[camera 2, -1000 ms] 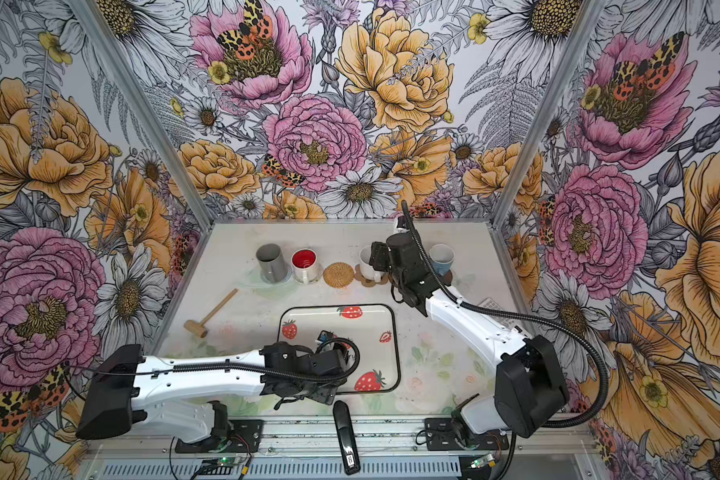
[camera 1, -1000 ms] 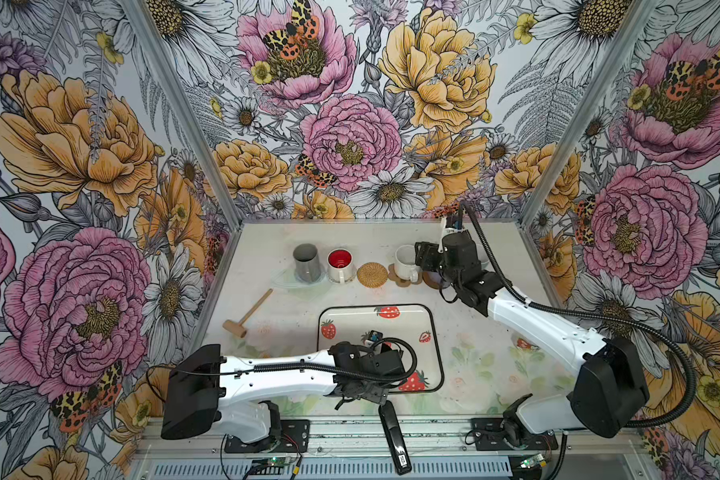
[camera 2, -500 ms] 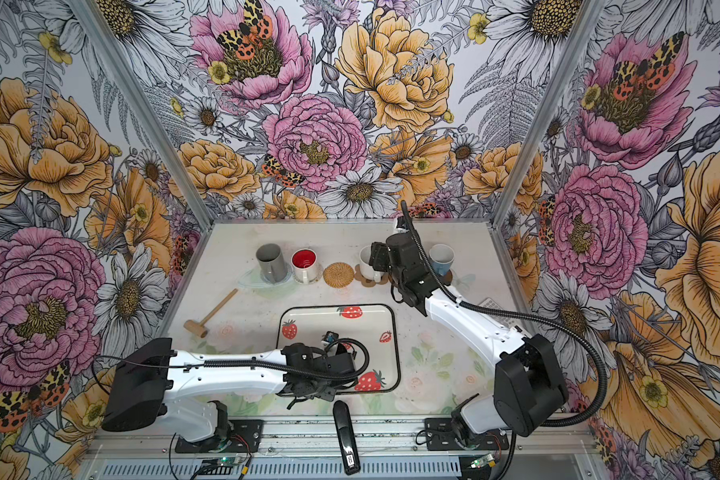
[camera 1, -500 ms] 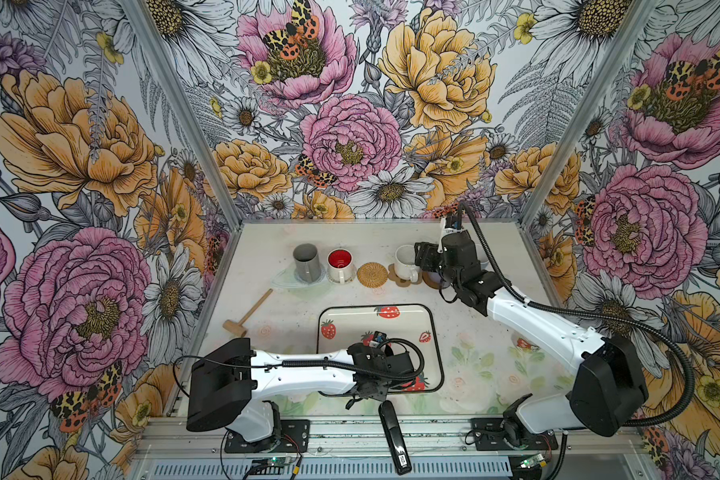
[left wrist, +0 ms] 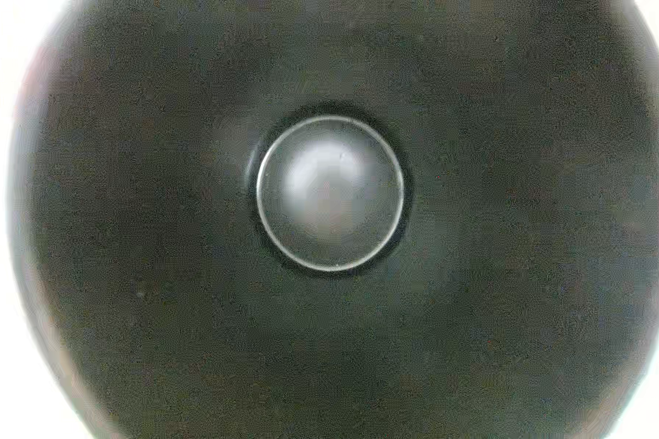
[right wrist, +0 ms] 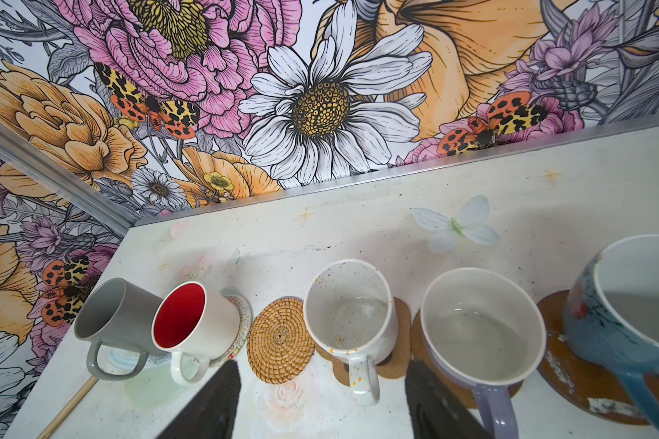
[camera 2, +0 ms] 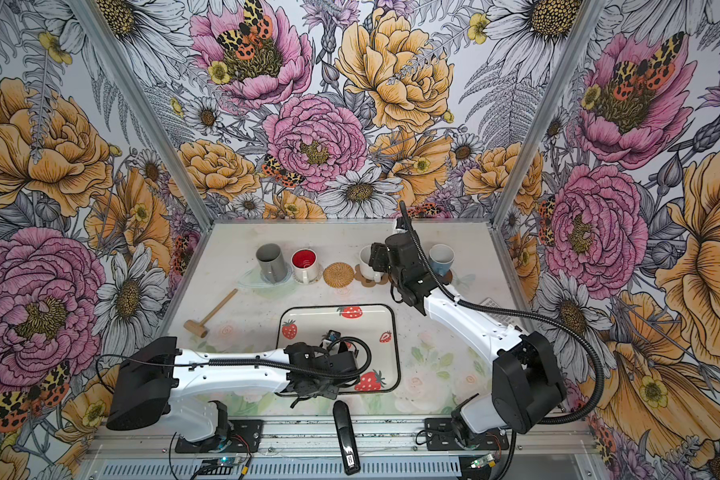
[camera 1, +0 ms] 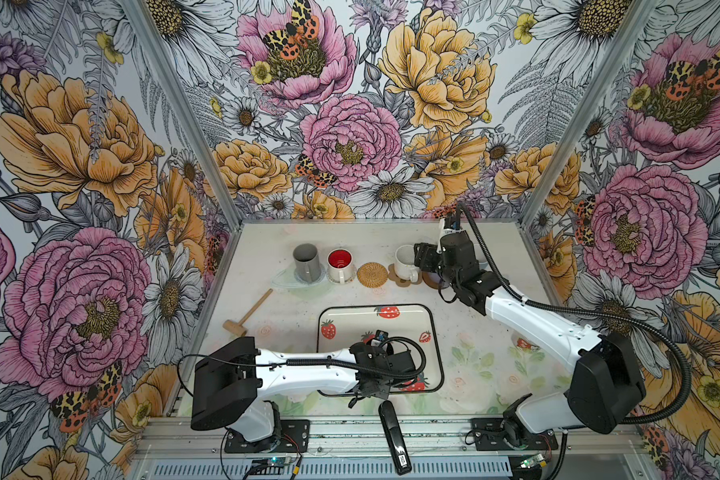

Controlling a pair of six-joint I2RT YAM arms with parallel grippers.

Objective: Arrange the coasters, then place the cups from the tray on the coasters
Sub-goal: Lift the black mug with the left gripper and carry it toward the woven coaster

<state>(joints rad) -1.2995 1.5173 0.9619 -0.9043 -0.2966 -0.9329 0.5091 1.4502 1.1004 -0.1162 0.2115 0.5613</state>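
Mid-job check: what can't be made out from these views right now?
Left pincer: buried under its own wrist in both top views; jaw state unreadable.
Black mug: left wrist view shows only its dark inside; handle unseen.
Lavender mug: right arm hides it in both top views.
Light blue mug: cut off by right wrist view's edge.

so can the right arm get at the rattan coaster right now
Probably yes: the right gripper hangs open near the rattan coaster, which lies bare. The red-inside mug and speckled white mug flank it closely, so side room looks tight.
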